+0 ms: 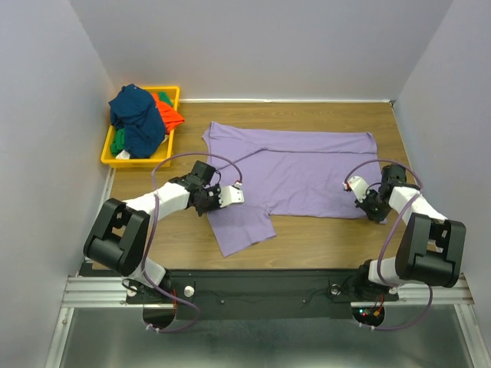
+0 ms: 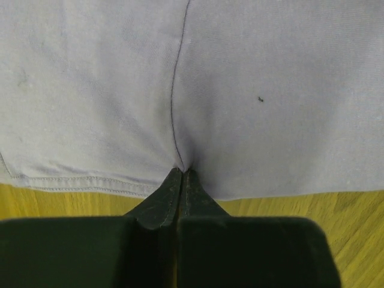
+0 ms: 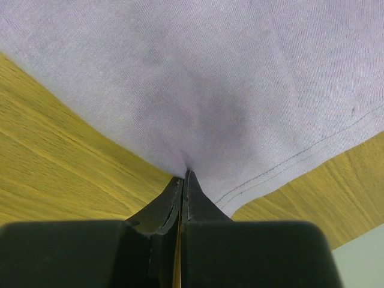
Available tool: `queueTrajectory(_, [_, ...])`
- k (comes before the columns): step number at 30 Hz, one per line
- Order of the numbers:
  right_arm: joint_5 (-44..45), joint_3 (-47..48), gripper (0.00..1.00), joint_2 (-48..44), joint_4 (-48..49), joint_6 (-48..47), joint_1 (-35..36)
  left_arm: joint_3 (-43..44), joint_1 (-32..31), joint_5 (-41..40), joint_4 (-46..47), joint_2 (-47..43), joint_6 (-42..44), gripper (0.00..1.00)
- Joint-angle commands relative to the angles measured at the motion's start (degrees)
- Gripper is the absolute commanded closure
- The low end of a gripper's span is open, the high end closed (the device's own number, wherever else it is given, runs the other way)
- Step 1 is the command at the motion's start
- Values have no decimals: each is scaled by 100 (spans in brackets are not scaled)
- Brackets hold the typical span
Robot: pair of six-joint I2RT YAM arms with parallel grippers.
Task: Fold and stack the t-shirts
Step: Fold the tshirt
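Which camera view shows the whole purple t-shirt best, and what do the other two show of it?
The top external view: the purple t-shirt lies spread out, nearly its whole outline visible. Each wrist view shows only a patch of cloth with a hem, pinched in the shut left claw or right claw.

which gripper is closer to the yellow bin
Left. The left gripper pinches the lavender shirt on the side toward the yellow bin; the right gripper pinches its opposite side.
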Motion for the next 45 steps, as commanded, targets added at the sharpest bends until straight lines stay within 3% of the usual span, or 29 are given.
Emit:
queueTrajectory(1, [203,-35,100,-142,99,-92,-31,-309,-37,-51,-325,-87,62,100])
queueTrajectory(5, [247,-17,99,-273,37,-118,-31,-344,-46,37,-598,-421,10,100])
queueTrajectory(7, [265,-52,99,-344,20,-127,-31,-379,-46,-137,-529,-526,-200,86])
queueTrajectory(8, [274,-61,90,-344,19,-145,-31,-423,-46,-173,-511,-570,-210,81])
queueTrajectory(11, [300,-70,72,-344,2,-136,-31,-494,-37,-174,-563,-772,-210,75])
queueTrajectory(12, [300,-70,60,-370,-16,-119,-31,-476,-46,-139,-607,-816,-228,71])
queueTrajectory(15, [239,-122,48,-598,-77,-153,-31,-319,-89,11,-879,-992,-307,66])
queueTrajectory(17, [168,-149,47,-809,-164,-232,-31,-213,-116,160,-1072,-1168,-333,64])
queueTrajectory(29, [-139,-70,51,-336,-508,-514,-31,-406,-432,380,-977,-1081,-614,61])
queueTrajectory(32, [-140,-44,56,-81,-394,-462,-31,-476,-459,310,-810,-949,-623,61])
queueTrajectory(35, [-61,-61,70,86,-306,-453,-31,-546,-494,170,-669,-756,-623,62])
queueTrajectory(36, [-43,-78,79,95,-262,-453,-31,-590,-494,117,-608,-694,-597,65])
queueTrajectory(38, [-8,-96,85,43,-227,-453,-31,-643,-503,-24,-476,-554,-606,68])
queueTrajectory(42, [45,-114,100,-124,-218,-444,-31,-722,-503,-77,-440,-456,-580,90])
queueTrajectory(44, [98,-131,99,-212,-227,-461,-31,-705,-512,-59,-554,-500,-562,100])
queueTrajectory(45, [115,-114,99,-247,-227,-461,-31,-696,-503,-16,-616,-605,-562,100])
